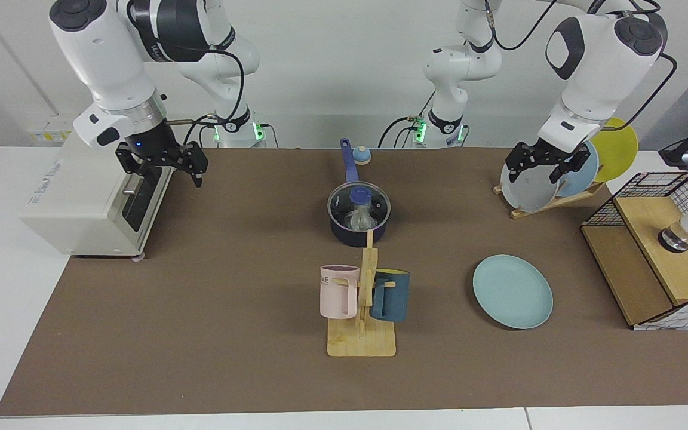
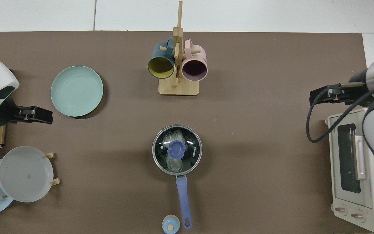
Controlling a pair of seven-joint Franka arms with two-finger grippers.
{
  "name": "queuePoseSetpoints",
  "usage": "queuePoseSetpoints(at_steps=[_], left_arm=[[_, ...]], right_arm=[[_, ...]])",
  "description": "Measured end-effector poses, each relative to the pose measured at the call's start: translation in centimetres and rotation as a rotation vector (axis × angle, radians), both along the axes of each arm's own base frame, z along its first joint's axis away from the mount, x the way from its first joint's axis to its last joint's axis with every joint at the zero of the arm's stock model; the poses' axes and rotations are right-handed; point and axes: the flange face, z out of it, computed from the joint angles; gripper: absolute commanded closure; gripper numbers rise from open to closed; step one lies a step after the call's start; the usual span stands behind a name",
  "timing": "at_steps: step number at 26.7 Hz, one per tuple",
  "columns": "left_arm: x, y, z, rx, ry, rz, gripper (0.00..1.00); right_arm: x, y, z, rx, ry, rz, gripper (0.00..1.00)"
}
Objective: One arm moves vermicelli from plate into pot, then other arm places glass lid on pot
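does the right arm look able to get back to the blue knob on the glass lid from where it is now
Probably yes. The right gripper hangs open by the white toaster oven, and only bare brown mat lies between it and the blue knob of the round glass lid, which stands exposed on the navy saucepan.
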Motion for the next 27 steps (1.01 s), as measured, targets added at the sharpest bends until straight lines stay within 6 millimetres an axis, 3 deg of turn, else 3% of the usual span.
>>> queuePoseSetpoints(at_steps=[10, 17, 27], left_arm=[[0.0, 0.0, 0.0, 0.000, 0.000, 0.000, 0.00], [0.0, 0.0, 0.0, 0.000, 0.000, 0.000, 0.00], [0.0, 0.0, 0.0, 0.000, 0.000, 0.000, 0.00]], right_arm=[[-2.0, -3.7, 3.6, -0.005, -0.022, 0.011, 0.00], [-4.4, -5.6, 4.1, 0.020, 0.006, -0.022, 0.00], [-5.4, -5.2, 4.4, 0.026, 0.004, -0.014, 0.00]])
